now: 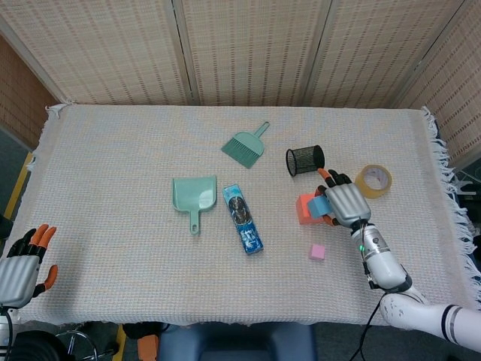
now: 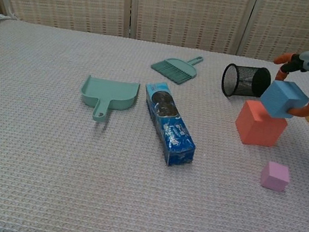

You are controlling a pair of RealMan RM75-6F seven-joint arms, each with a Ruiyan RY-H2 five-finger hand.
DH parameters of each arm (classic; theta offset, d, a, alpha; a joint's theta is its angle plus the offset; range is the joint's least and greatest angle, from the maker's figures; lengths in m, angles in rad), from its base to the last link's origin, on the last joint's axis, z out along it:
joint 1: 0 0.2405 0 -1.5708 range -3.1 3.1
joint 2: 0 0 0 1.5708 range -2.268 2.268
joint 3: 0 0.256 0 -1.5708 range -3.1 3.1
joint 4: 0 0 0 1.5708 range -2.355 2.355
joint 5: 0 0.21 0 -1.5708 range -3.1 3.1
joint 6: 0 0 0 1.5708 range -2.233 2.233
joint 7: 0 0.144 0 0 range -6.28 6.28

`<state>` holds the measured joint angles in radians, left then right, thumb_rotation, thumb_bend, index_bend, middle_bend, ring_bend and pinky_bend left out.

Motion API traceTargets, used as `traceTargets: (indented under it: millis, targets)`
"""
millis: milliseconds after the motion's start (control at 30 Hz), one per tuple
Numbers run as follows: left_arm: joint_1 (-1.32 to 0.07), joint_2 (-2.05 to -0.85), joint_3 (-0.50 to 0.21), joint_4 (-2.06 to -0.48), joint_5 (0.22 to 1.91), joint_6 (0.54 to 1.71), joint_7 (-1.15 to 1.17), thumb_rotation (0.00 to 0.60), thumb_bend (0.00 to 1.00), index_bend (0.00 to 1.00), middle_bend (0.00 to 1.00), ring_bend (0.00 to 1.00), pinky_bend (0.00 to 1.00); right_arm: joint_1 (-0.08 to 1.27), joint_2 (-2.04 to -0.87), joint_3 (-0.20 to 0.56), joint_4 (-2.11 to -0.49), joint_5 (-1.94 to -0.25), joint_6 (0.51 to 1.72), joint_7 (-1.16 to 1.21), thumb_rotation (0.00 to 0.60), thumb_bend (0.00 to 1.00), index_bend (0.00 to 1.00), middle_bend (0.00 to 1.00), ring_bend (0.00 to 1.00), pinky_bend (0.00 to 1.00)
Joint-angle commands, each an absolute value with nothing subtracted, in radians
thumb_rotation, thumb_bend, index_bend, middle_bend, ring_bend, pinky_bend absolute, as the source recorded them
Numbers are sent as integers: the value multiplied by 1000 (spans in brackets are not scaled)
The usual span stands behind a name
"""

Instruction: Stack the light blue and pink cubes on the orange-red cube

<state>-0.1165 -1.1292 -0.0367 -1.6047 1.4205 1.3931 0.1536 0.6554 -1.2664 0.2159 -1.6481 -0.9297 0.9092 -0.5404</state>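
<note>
The right hand (image 1: 347,204) grips the light blue foam cube (image 2: 284,99) between its orange-tipped fingers (image 2: 283,58) and holds it tilted just above the orange-red foam cube (image 2: 260,123); whether the two cubes touch cannot be told. In the head view the hand covers a small part of the blue cube and part of the orange-red one. The small pink foam cube (image 2: 275,176) sits on the woven tabletop (image 1: 113,188) in front of the orange-red cube. The roll of yellowish tape (image 1: 373,180), to the orange-red cube's right, is cut off in the chest view. The print on the blue biscuit packet (image 2: 169,123), left of the orange-red cube, is unreadable. The left hand (image 1: 21,268) hangs far left, fingers spread, holding nothing.
</note>
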Motion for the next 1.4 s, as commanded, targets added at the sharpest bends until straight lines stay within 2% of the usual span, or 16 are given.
traceTargets:
  millis: [33, 567, 1400]
  targets:
    - [-117, -1129, -36, -1605, 1422, 1393, 152, 600, 468, 0, 1, 0, 148, 674, -1284, 210, -1630, -897, 912, -556, 600, 187, 502, 22, 0, 130]
    - [-117, -1123, -30, -1610, 1429, 1396, 142, 600, 469, 0, 1, 0, 148, 714, -1331, 185, -1624, -781, 991, -620, 600, 187, 502, 22, 0, 131]
    - [-121, -1116, -28, -1609, 1432, 1390, 122, 600, 469, 0, 1, 0, 149, 740, -1382, 158, -1585, -733, 1046, -647, 600, 187, 476, 22, 0, 145]
